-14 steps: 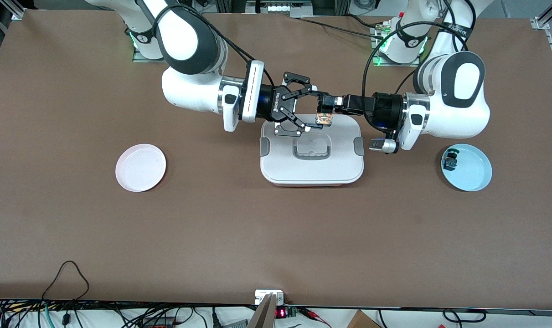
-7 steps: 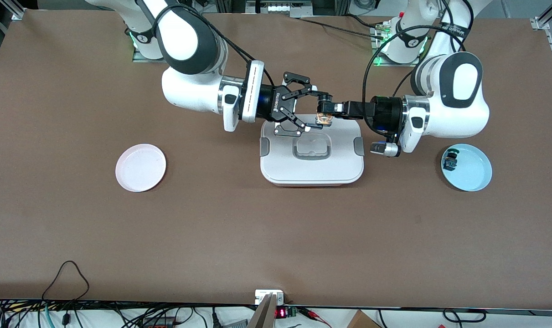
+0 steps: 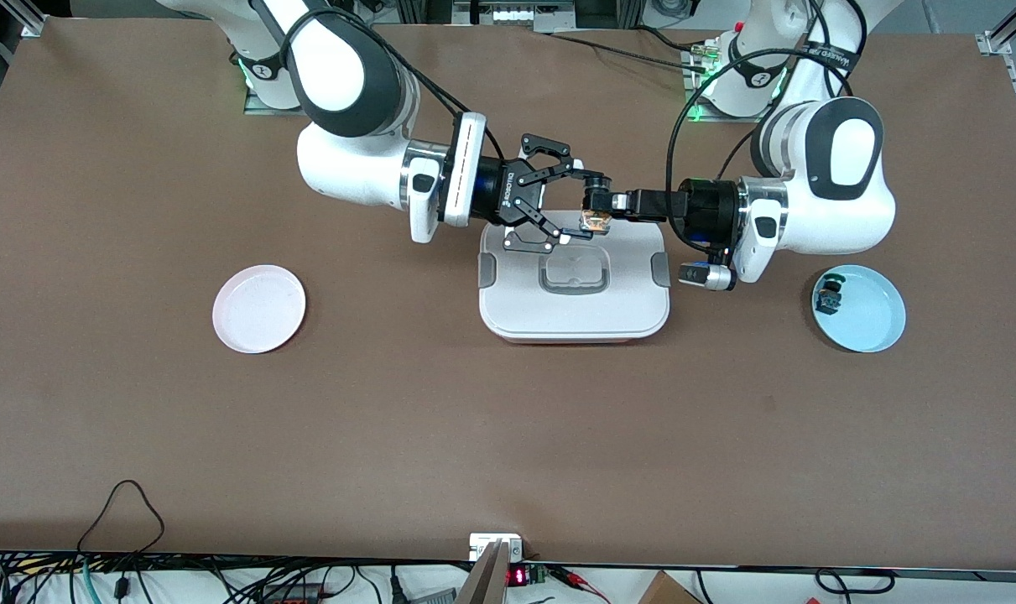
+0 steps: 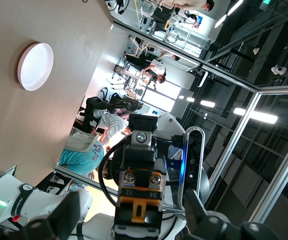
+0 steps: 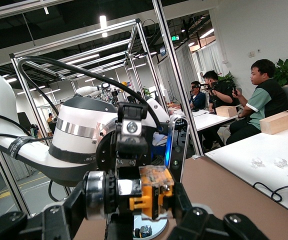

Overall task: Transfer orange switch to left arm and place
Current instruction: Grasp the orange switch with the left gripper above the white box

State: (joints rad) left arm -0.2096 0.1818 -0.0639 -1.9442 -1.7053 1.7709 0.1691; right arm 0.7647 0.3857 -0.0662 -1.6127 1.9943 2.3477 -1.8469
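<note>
We are at the handover. The left gripper (image 3: pixel 598 201) pinches the small black blocky orange switch (image 3: pixel 596 220), with its orange band and silvery round end, and holds it in the air over the edge of the big white rounded-rectangular lidded box (image 3: pixel 573 281) that lies toward the robots' bases. The switch hangs clear of the lid, not touching it as far as we can judge.

The right gripper (image 3: pixel 576 210) meets it from the right arm's end of the table, its black linkage fingers (image 3: pixel 533 239) spread wide on either side of the switch without yet closing on it. In the right wrist view the switch (image 5: pixel 151 192) sits squarely between those spread fingers; in the left wrist view we see it (image 4: pixel 139 192) clamped in the left gripper's own pads.

We judge the transfer about half done. The next move calls for the right gripper to close firmly on the switch body before the left lets go, with both hands kept high enough to stay off the box. After that, we expect the empty round pink plate (image 3: pixel 258 308) to be the goal. The round light-blue plate (image 3: pixel 868 319) at the left arm's end carries a similar small dark switch (image 3: pixel 828 298), which is not ours.
</note>
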